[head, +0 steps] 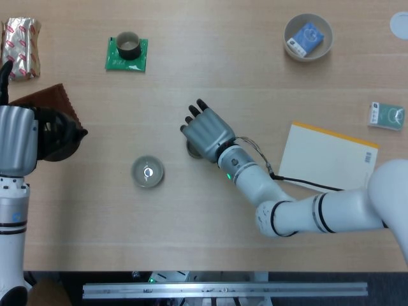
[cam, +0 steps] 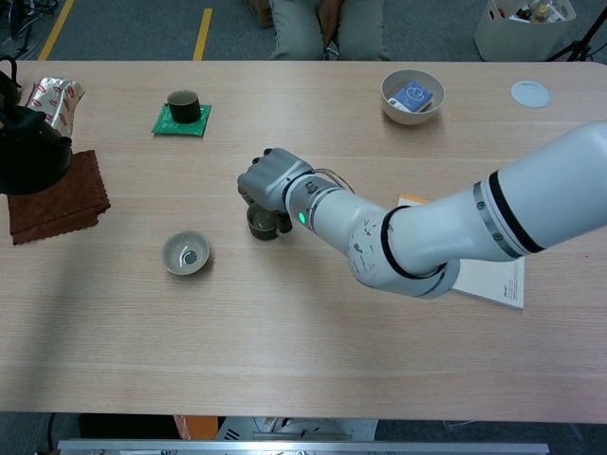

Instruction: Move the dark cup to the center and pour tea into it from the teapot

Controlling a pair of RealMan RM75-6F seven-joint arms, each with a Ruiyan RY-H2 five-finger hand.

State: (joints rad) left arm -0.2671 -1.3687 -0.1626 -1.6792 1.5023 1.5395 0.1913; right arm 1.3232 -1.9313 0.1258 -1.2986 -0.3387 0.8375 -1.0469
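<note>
The dark cup (cam: 266,225) stands on the table near the center, mostly hidden under my right hand (head: 205,132) in the head view, where only its rim (head: 192,150) peeks out. My right hand (cam: 270,180) grips the cup from above with most of its fingers stretched out past it. At the far left my left hand (head: 16,137) holds the black teapot (head: 58,134), which hangs just over a brown cloth (cam: 52,204). In the chest view the teapot (cam: 28,156) shows at the left edge, but the left hand is out of frame.
A second cup sits on a green coaster (head: 127,54) at the back left. A small bowl (head: 148,172) lies left of the dark cup. Also here are a foil packet (head: 22,38), a bowl with a blue box (head: 308,36), a notebook (head: 328,159) and a green box (head: 386,116).
</note>
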